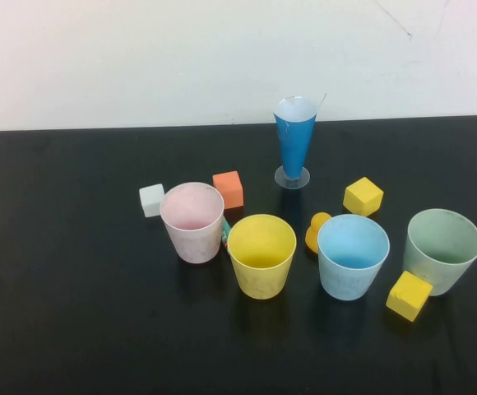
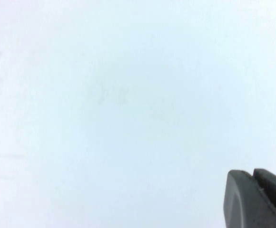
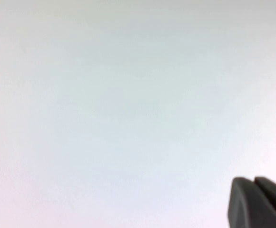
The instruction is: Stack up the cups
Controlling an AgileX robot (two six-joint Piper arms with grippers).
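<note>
— Nearest to us?
— Yellow block (image 1: 408,295), at the near right, touching the foot of the pale green cup (image 1: 442,249).
— What else crowds the black counter (image 1: 66,271)?
— An orange block (image 1: 229,189) and a white block (image 1: 151,200) sit just behind the pink cup (image 1: 192,221); a small teal piece (image 1: 225,231) is wedged between the pink cup and the yellow cup (image 1: 261,254). An orange-yellow rounded piece (image 1: 316,231) hides partly behind the light blue cup (image 1: 352,255). Another yellow cube (image 1: 363,197) lies further back, and a tall blue cone glass (image 1: 294,141) stands upright near the far edge.
— And the cups?
— All four stand upright in a loose row, apart from each other, none stacked; all look empty.
— Grippers?
— Neither arm shows from above. Each wrist view gives only a pale blank surface with the left gripper (image 2: 257,199) and right gripper (image 3: 258,202) at a corner, fingers pressed together, holding nothing.
</note>
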